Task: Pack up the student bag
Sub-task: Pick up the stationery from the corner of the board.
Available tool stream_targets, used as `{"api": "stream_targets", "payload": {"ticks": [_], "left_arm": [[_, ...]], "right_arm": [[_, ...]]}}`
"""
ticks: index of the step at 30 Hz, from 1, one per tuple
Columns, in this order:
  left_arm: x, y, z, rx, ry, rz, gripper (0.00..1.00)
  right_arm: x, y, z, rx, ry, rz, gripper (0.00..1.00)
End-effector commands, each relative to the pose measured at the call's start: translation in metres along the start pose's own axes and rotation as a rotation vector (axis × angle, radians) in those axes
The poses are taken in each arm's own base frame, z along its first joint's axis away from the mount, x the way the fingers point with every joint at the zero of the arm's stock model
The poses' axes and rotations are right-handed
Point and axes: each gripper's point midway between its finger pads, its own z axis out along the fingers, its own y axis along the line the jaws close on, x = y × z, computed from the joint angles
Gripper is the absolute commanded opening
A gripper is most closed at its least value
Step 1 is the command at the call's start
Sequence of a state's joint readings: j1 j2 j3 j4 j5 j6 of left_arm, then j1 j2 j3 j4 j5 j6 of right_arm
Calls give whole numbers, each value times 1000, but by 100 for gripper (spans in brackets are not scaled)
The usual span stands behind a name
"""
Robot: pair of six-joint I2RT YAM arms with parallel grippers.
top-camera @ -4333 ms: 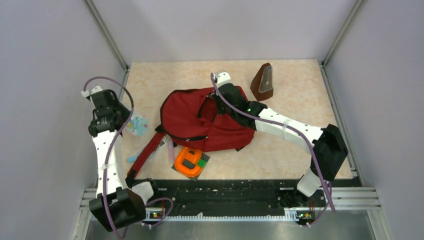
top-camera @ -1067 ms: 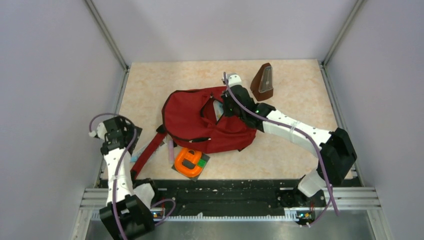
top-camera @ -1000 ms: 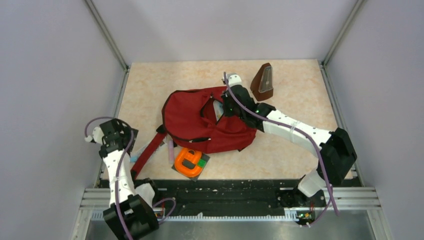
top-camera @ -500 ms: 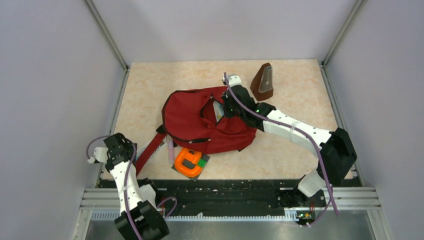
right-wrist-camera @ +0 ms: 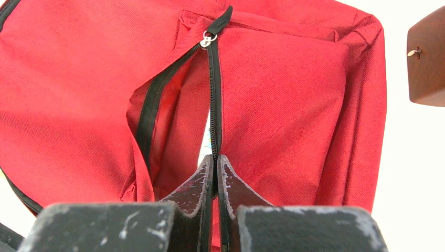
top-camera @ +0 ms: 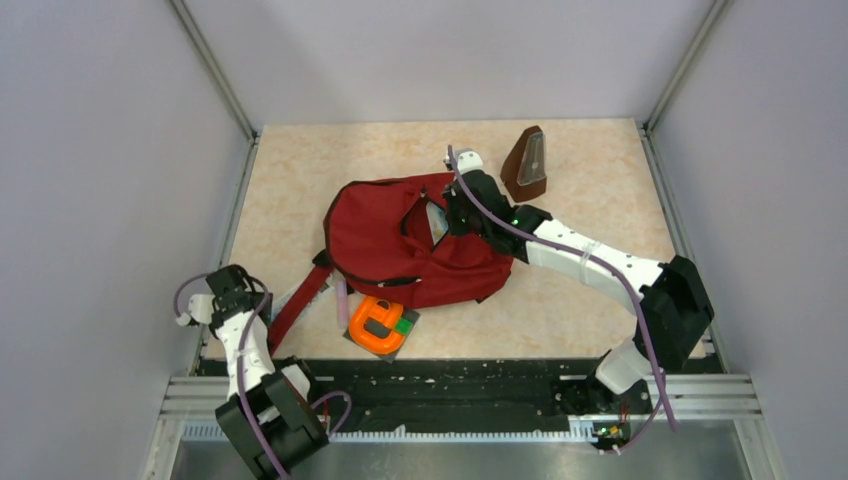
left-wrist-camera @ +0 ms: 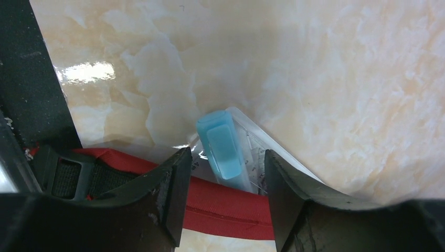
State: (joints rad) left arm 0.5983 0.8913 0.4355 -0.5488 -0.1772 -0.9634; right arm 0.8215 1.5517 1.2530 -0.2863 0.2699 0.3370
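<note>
The student bag (top-camera: 385,240) is a dark red backpack lying flat mid-table with its black zipper open. My right gripper (top-camera: 447,214) is over the bag's right side. In the right wrist view it (right-wrist-camera: 215,168) is shut on the zipper edge of the red fabric (right-wrist-camera: 294,100). My left gripper (top-camera: 234,289) sits low at the near left, beside the bag's red strap (top-camera: 293,310). In the left wrist view it (left-wrist-camera: 224,202) is open. A light blue pen-like piece (left-wrist-camera: 223,147) in clear plastic and the strap (left-wrist-camera: 231,207) lie between the fingers (left-wrist-camera: 170,199), untouched.
A brown pyramid metronome (top-camera: 526,164) stands behind the right arm and shows at the right edge of the right wrist view (right-wrist-camera: 427,63). An orange and black object (top-camera: 377,322) on a dark card and a pink pen (top-camera: 341,297) lie in front of the bag.
My left arm has drawn back toward the near left corner and come down over the strap, and its jaws have widened. The right arm has moved slightly right, pulling the bag's pocket wider open.
</note>
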Motion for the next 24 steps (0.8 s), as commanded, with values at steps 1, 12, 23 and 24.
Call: {"api": "stream_targets", "payload": {"ticks": [1, 12, 23, 24], "left_arm": [[-10, -6, 7, 13, -27, 16, 58], [-9, -11, 13, 11, 20, 42, 15], [-49, -78, -44, 257, -48, 187, 0], [-45, -87, -51, 311, -18, 204, 0]], "right_arm": [[-27, 4, -5, -15, -51, 23, 0], [-27, 1, -8, -6, -54, 12, 0], [-30, 2, -7, -12, -71, 11, 0], [-31, 3, -7, -15, -72, 11, 0]]}}
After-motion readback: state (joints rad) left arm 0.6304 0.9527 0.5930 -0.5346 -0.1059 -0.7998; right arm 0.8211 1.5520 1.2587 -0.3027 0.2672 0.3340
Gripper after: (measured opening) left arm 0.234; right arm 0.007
